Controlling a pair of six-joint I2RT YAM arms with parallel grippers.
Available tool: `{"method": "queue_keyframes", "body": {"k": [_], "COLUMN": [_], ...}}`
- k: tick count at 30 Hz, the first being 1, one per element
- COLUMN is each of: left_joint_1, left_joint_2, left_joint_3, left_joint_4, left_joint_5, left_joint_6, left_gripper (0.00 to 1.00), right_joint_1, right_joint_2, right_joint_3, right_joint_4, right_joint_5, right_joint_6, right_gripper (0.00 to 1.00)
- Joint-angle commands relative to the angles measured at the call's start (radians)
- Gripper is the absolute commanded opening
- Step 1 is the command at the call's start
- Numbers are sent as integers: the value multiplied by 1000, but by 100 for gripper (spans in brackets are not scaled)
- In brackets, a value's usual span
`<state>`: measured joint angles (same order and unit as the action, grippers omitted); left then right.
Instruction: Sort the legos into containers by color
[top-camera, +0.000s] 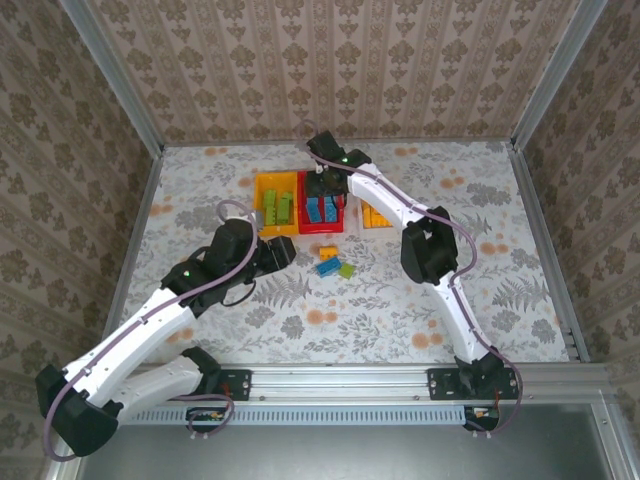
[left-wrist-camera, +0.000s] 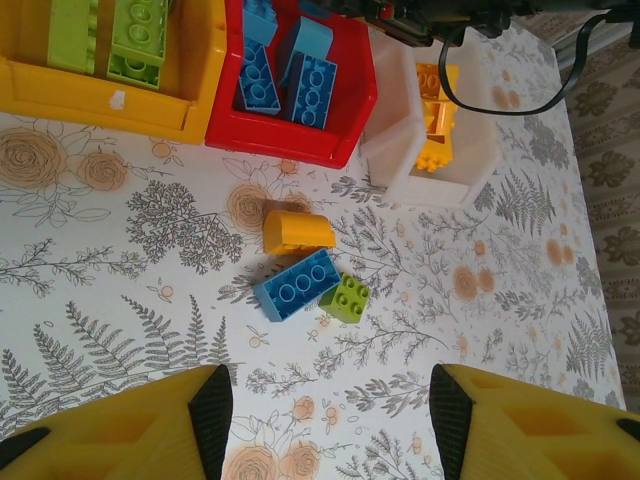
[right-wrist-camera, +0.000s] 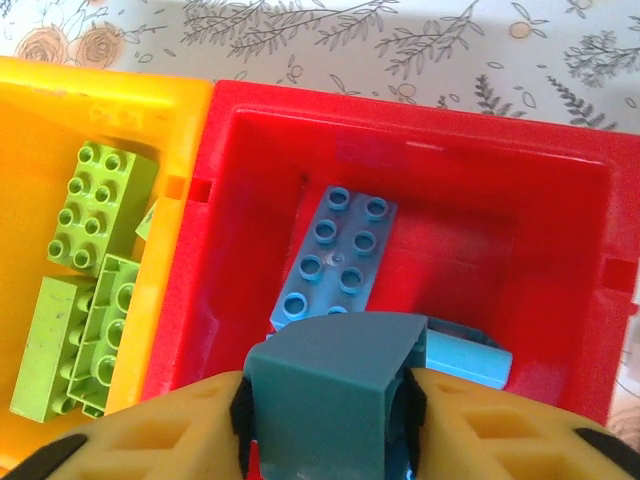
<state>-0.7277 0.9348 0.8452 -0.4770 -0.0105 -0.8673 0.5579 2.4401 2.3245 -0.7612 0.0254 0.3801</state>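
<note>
My right gripper (right-wrist-camera: 325, 415) is shut on a blue curved brick (right-wrist-camera: 330, 385), held over the red bin (right-wrist-camera: 500, 200) where blue bricks (right-wrist-camera: 335, 255) lie. In the overhead view that gripper (top-camera: 322, 180) hangs above the red bin (top-camera: 323, 205). The yellow bin (top-camera: 275, 200) holds lime green bricks (right-wrist-camera: 100, 205). The white bin (left-wrist-camera: 440, 160) holds orange bricks (left-wrist-camera: 438, 120). On the table lie an orange curved brick (left-wrist-camera: 295, 230), a blue brick (left-wrist-camera: 297, 284) and a green brick (left-wrist-camera: 346, 299). My left gripper (left-wrist-camera: 325, 420) is open, just short of these three.
The three bins stand side by side at the back middle of the floral tablecloth (top-camera: 400, 300). Metal frame posts (top-camera: 545, 230) edge the table on both sides. The right arm (top-camera: 420, 240) stretches over the table's right middle.
</note>
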Motion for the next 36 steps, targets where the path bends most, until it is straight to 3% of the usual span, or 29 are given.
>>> {"method": "queue_keyframes", "body": {"k": [1, 5, 11, 17, 25, 30, 36], "left_joint_1": [-9, -16, -36, -110, -302, -339, -338], "left_joint_2": [-8, -5, 22, 142, 487, 719, 893], "left_joint_3": [6, -1, -1, 70, 203, 307, 418], "left_joint_4": [10, -2, -21, -72, -20, -55, -92], "left_joint_5": [-2, -4, -24, -106, -172, -200, -256], "left_joint_6": [17, 24, 23, -25, 25, 95, 158], "left_gripper": [58, 58, 58, 59, 60, 64, 67], "right_joint_1": [-4, 7, 32, 45, 32, 19, 10], "right_joint_2": [3, -58, -211, -568, -1104, -1346, -1513], "right_joint_3": [46, 42, 2, -380, -1009, -1211, -1286], "right_joint_4": [-7, -4, -1, 162, 267, 230, 151], "right_joint_5": [-39, -33, 6, 48, 24, -6, -10], "right_joint_6": [16, 2, -15, -7, 84, 160, 202], "right_gripper": [52, 58, 58, 57, 63, 66, 68]}}
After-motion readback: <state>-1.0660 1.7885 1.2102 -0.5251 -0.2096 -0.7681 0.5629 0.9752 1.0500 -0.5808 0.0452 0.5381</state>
